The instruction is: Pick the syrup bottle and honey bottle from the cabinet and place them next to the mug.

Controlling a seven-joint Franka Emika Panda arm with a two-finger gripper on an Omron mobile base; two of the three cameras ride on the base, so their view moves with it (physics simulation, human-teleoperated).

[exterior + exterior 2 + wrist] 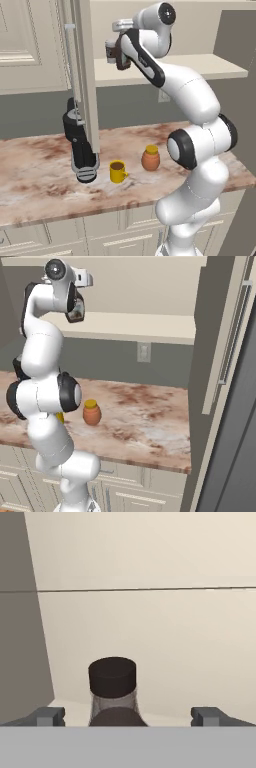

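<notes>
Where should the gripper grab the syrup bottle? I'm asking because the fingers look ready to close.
Best on the narrow neck just under the dark cap of the syrup bottle, coming straight in from the open front of the cabinet. The bottle stands upright on the shelf, centred between the open gripper's fingertips, and the neck is probably slimmer and easier to span than the body.

- Syrup bottle [113,697]: glassy neck, matt dark cap.
- Countertop [40,170]: polished, veined stone look.
- Mug [117,171]: smooth yellow.
- Cabinet [150,632]: matt cream interior.
</notes>
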